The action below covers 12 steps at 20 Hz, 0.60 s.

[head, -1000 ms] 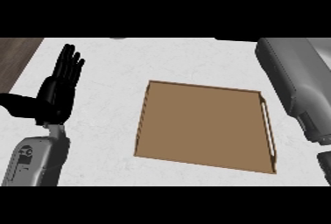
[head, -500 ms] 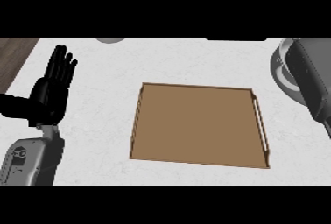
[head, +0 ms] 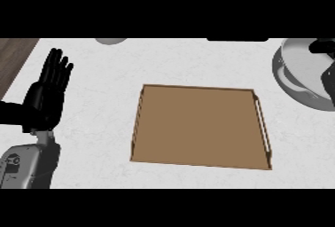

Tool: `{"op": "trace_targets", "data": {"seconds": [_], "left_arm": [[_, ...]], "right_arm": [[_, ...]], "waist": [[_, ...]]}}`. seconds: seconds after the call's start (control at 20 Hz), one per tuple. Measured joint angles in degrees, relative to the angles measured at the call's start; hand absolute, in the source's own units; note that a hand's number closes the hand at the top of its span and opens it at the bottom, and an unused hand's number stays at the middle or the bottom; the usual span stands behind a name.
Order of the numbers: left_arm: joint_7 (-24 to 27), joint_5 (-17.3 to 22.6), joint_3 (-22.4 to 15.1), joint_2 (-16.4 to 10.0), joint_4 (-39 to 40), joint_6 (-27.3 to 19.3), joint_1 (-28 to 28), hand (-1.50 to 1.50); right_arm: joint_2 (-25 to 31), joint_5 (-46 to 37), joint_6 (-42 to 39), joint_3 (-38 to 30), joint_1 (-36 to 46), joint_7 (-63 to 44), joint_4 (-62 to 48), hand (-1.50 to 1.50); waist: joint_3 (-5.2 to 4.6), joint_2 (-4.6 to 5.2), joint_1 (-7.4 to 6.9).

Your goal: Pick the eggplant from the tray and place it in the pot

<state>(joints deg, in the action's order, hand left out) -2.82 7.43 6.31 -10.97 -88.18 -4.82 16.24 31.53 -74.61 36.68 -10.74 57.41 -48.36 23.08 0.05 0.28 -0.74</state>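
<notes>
White worktop [head: 196,62]; left robot hand [head: 46,97] rests, fingers apart. Right robot hand [head: 323,46]: state I cannot tell. An off-centre release could hit the pot [head: 294,84] rim.

I see a white table [head: 91,133] with faint grey mottling, and a strip [head: 13,55] of dark brown wood grain at its upper left corner. The tray [head: 196,128] is plain mid-brown with a darker brown rim. The pot [head: 296,86] is matt grey. My left robot hand [head: 44,97] is black, its forearm [head: 23,166] grey.
</notes>
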Motion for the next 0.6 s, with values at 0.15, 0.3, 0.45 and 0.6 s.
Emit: {"op": "trace_targets", "data": {"seconds": [0.15,0.3,0.45,0.6], "left_arm": [[-0.4,-0.4,-0.6,0.5,-0.5,-0.3,0.2,0.00],[-0.7,-0.8,-1.1,1.1,-1.2,-0.7,0.0,0.00],[-0.6,-0.2,-0.3,0.4,-1.0,0.0,0.5,0.00],[-0.3,-0.6,-0.9,1.0,-0.9,-0.2,0.4,0.00]], "right_arm": [[1.6,1.7,2.3,-1.8,-1.9,3.8,-2.3,1.50],[3.4,3.5,4.3,-3.6,-3.1,7.5,-4.7,1.50],[4.3,5.4,5.2,-5.5,-4.2,10.4,-7.1,1.50],[4.4,8.3,3.9,-7.9,-4.5,12.7,-9.2,1.50]], "waist": [[0.01,0.16,-0.33],[0.06,0.30,-0.65],[0.05,0.41,-0.84],[0.12,0.59,-1.15]]}}
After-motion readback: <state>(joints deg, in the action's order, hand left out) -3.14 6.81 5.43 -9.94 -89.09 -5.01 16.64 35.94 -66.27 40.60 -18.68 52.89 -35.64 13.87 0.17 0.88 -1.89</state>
